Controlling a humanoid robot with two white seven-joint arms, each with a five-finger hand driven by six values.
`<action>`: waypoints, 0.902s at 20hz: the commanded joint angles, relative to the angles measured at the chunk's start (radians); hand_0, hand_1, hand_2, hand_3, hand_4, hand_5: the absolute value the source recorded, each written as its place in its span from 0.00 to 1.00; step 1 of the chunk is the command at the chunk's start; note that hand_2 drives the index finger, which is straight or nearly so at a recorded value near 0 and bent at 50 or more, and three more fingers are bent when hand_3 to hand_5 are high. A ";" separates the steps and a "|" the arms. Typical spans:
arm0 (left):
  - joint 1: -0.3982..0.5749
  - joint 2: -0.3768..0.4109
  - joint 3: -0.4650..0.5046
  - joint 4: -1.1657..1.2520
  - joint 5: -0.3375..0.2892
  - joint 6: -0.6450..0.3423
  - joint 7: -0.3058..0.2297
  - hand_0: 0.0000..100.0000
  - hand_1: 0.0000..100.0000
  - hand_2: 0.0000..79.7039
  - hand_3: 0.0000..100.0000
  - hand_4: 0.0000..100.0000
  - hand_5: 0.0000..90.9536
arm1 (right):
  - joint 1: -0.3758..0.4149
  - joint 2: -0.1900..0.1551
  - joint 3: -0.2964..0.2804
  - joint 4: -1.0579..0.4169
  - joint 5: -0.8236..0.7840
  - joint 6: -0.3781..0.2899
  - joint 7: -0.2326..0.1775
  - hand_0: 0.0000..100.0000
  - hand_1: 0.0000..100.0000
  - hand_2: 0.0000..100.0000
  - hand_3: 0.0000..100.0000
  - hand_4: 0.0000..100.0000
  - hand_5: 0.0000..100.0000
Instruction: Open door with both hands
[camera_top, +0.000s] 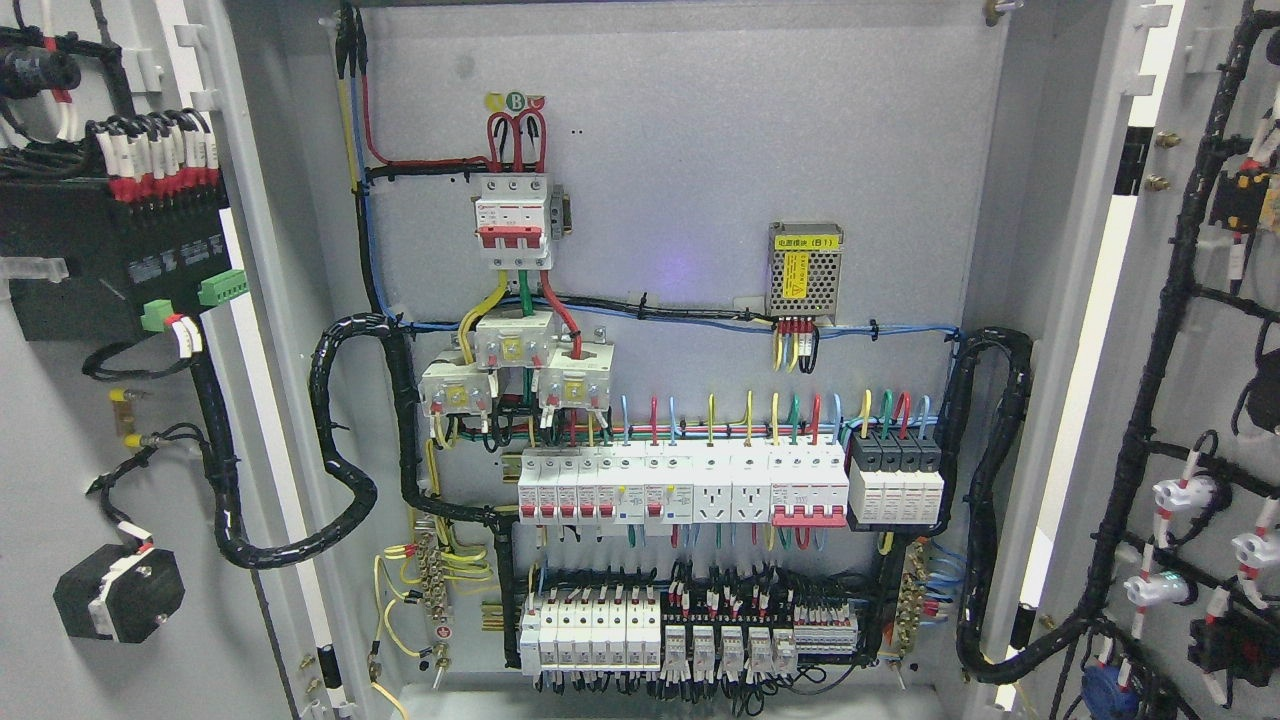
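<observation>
Head view: both grey metal doors (60, 450) swung open; boxy plastic breakers (700, 490) inside; no fingers visible.

Grey metal left door (60, 500) and grey metal right door (1200, 400) flank the grey back panel (700, 150); white breaker row (680, 485) sits below the perforated metal power supply (805, 268).

Green round sticker (515, 100) above the top breaker reads "B"; the yellow and red stickers beside it are partly hidden by wires, unreadable. Power supply box (805, 268) carries a yellow strip label with Chinese characters ending in "(四 1)", too small to be sure. Its yellow label has print too small to read. Breaker markings blurred, illegible.
</observation>
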 joint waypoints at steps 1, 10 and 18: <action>-0.035 0.032 0.076 0.113 0.017 -0.712 0.002 0.00 0.00 0.00 0.00 0.03 0.00 | 0.012 0.001 -0.039 0.017 -0.013 0.001 0.001 0.11 0.00 0.00 0.00 0.00 0.00; -0.085 0.066 0.121 0.150 0.067 -0.591 0.002 0.00 0.00 0.00 0.00 0.03 0.00 | 0.015 0.002 -0.054 0.023 -0.040 0.001 -0.001 0.11 0.00 0.00 0.00 0.00 0.00; -0.120 0.083 0.145 0.203 0.086 -0.489 0.004 0.00 0.00 0.00 0.00 0.03 0.00 | 0.021 0.004 -0.068 0.040 -0.043 0.001 0.001 0.11 0.00 0.00 0.00 0.00 0.00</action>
